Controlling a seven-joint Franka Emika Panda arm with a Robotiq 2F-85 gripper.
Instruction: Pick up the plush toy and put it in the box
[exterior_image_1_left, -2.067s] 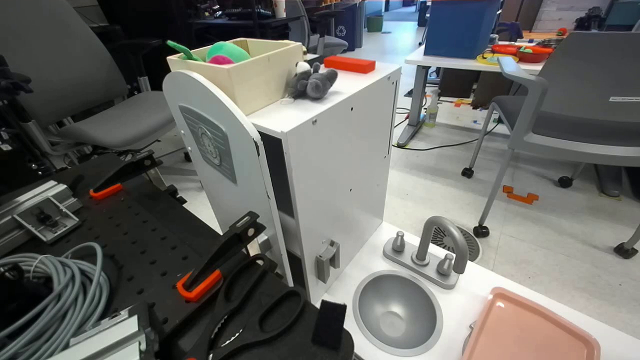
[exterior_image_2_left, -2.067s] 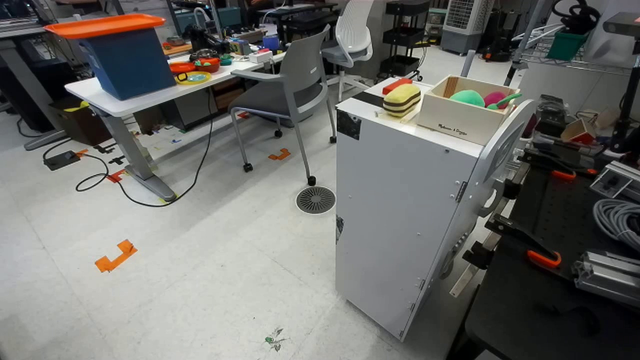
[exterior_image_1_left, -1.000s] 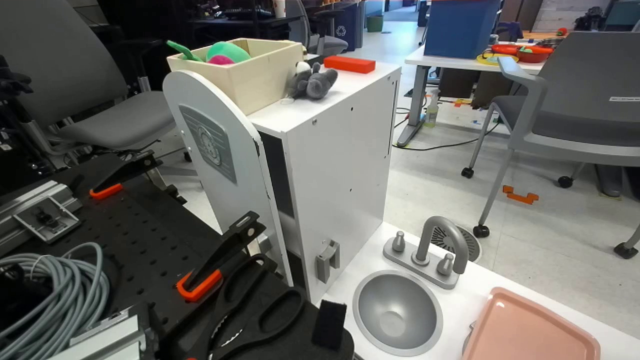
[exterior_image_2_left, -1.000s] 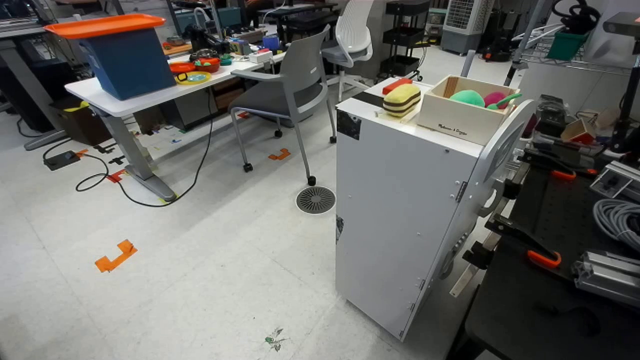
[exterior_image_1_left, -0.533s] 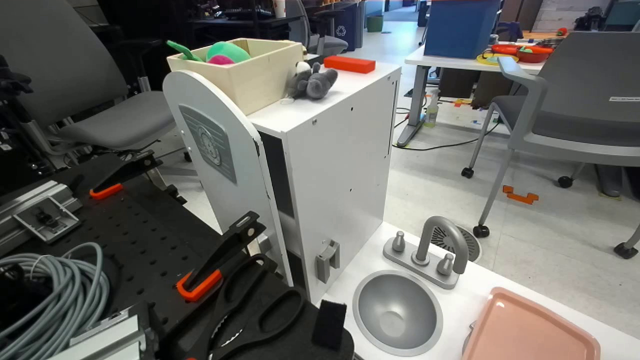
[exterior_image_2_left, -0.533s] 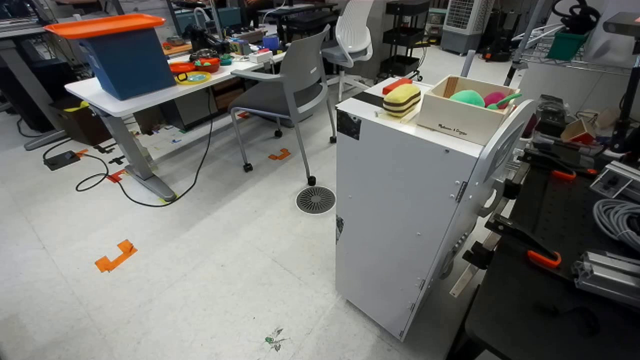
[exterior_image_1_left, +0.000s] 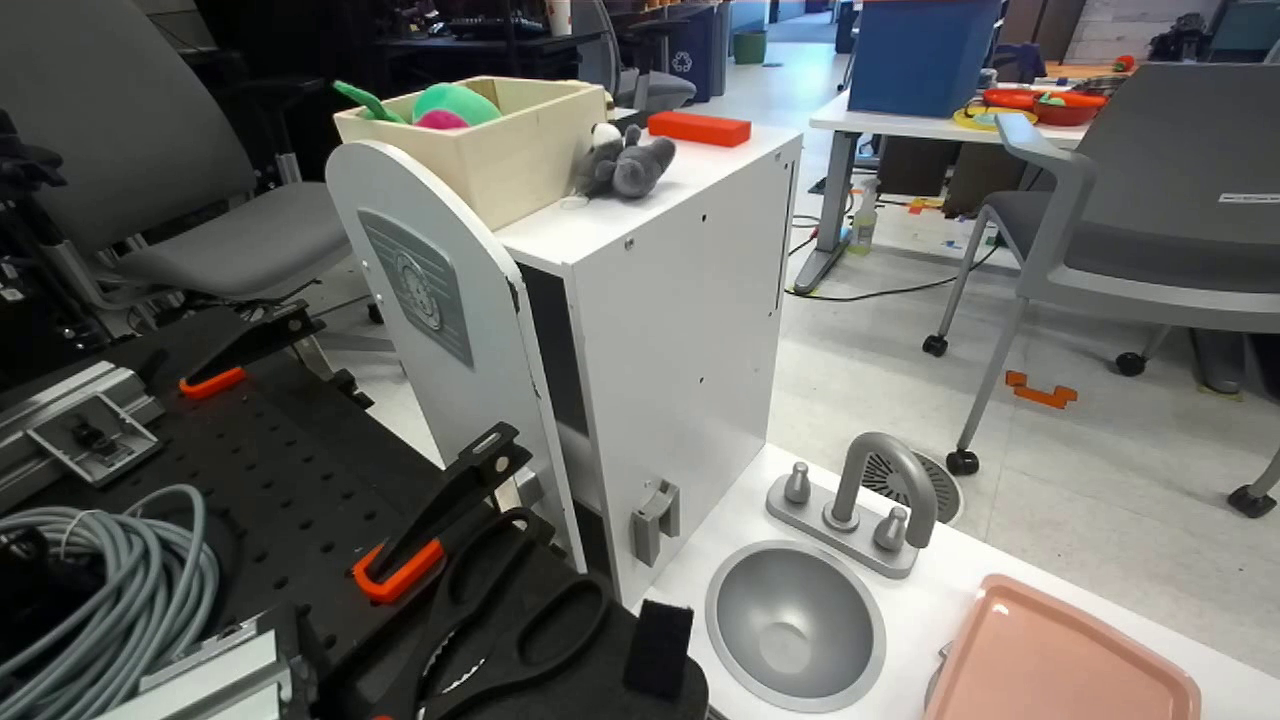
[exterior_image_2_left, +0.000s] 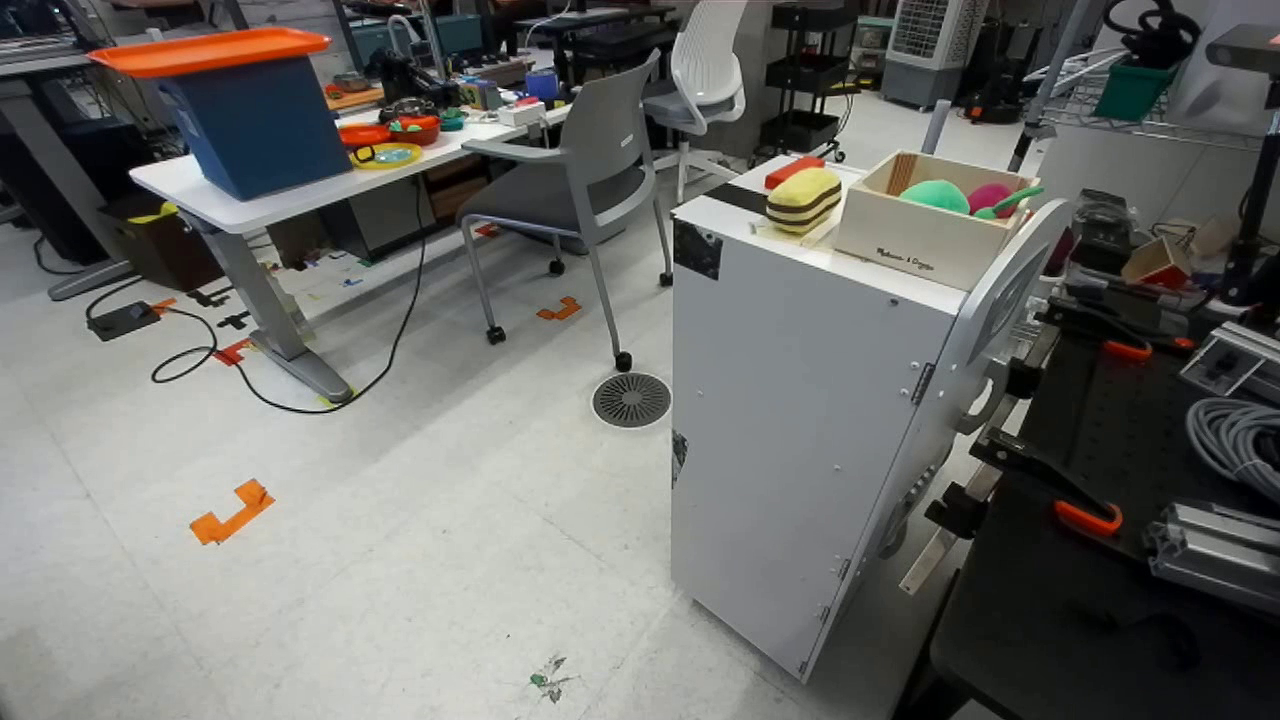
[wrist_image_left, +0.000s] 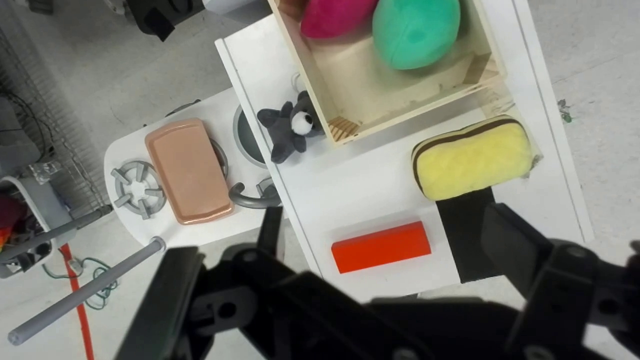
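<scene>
The plush toy (wrist_image_left: 472, 157) is yellow, rounded and loaf-shaped, with dark brown layers. It lies on top of the white cabinet beside the box in the wrist view and in an exterior view (exterior_image_2_left: 803, 198). The box (wrist_image_left: 370, 95) is a cream wooden open bin, also seen in both exterior views (exterior_image_1_left: 530, 160) (exterior_image_2_left: 900, 235). It holds a green plush and a pink plush. My gripper (wrist_image_left: 385, 220) is open and empty above the cabinet, its fingers spread wide on either side of a red block. The toy lies ahead of the right finger, apart from it. The gripper is outside both exterior views.
A red block (wrist_image_left: 382, 247) lies on the cabinet top (exterior_image_1_left: 690, 185). A grey bear plush (wrist_image_left: 292, 127) sits against the box wall near the cabinet edge. A toy sink (exterior_image_1_left: 795, 625), faucet (exterior_image_1_left: 885, 480) and pink tray (exterior_image_1_left: 1070, 660) stand lower beside the cabinet. A black pegboard table (exterior_image_1_left: 290, 450) adjoins it.
</scene>
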